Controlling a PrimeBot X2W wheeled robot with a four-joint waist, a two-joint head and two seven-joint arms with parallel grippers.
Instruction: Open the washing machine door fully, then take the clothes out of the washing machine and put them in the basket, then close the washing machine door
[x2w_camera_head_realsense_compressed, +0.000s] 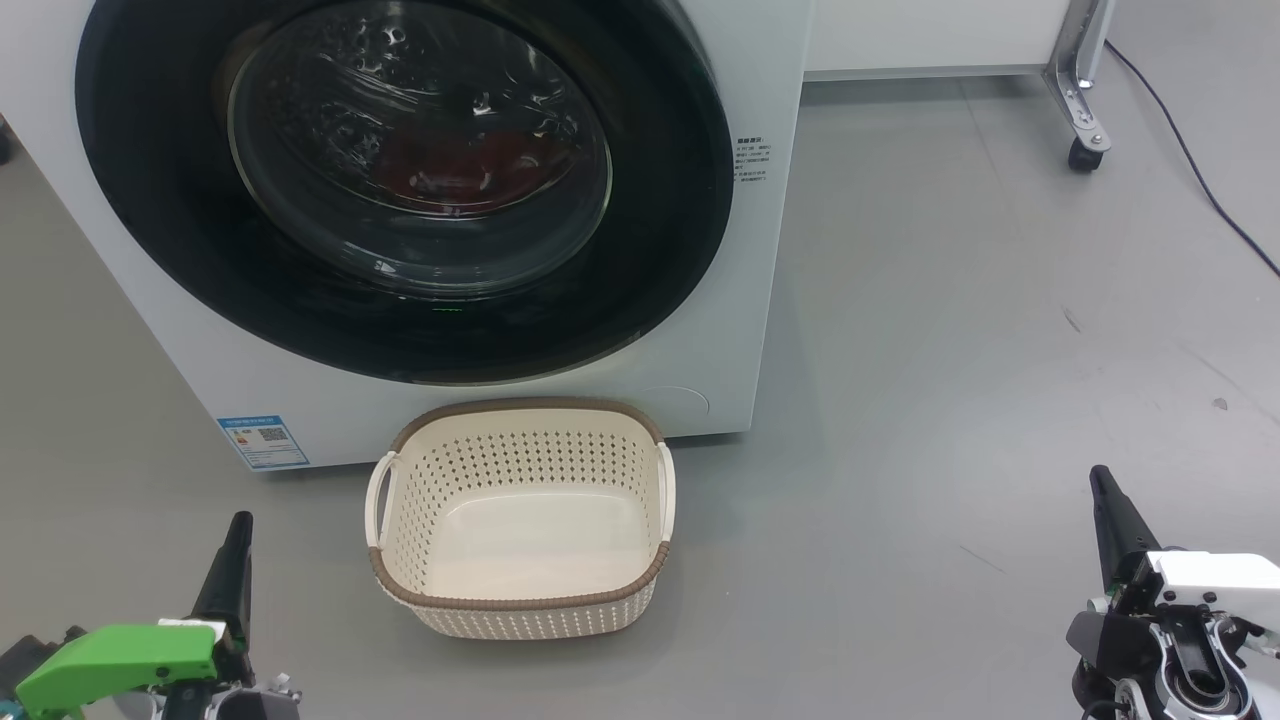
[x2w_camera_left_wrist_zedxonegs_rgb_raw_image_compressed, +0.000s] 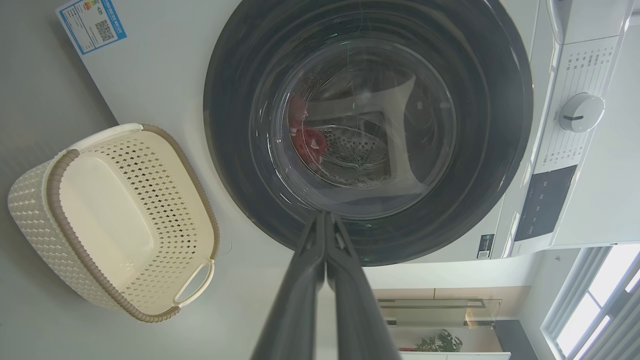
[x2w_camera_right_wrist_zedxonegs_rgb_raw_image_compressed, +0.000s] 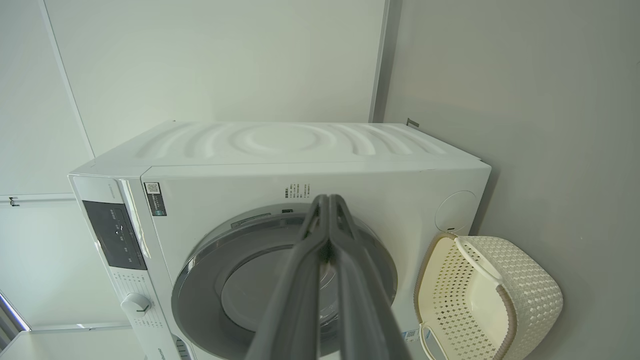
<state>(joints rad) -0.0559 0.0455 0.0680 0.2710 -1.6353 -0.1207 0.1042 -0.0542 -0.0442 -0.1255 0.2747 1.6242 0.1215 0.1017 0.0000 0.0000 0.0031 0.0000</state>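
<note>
The washing machine (x2w_camera_head_realsense_compressed: 765, 300) stands on the grey floor (x2w_camera_head_realsense_compressed: 950, 420) and takes up the head view from about 9 to 12 o'clock. The washing machine door (x2w_camera_head_realsense_compressed: 660, 250) stands slightly ajar, its latch-side edge off the white front. Through its bulging glass window the clothes (x2w_camera_left_wrist_zedxonegs_rgb_raw_image_compressed: 309, 142) show as a patch of red inside the steel drum, toward 9 o'clock of the window in the left wrist view. The basket (x2w_camera_head_realsense_compressed: 530, 620) sits on the floor at 6 o'clock of the door, just in front of the machine's lower edge, upright and with nothing in it. A blue label (x2w_camera_head_realsense_compressed: 263, 441) is stuck on the machine's lower corner, at 10 o'clock of the basket. The left gripper (x2w_camera_head_realsense_compressed: 238, 530) rests at 8 o'clock of the head view with its two dark fingers pressed together and nothing between them, well apart from the basket. The right gripper (x2w_camera_head_realsense_compressed: 1102, 485) rests at 4 o'clock, its fingers likewise closed together on nothing. A caster (x2w_camera_head_realsense_compressed: 1088, 152) of a metal frame stands on the floor at 2 o'clock.
</note>
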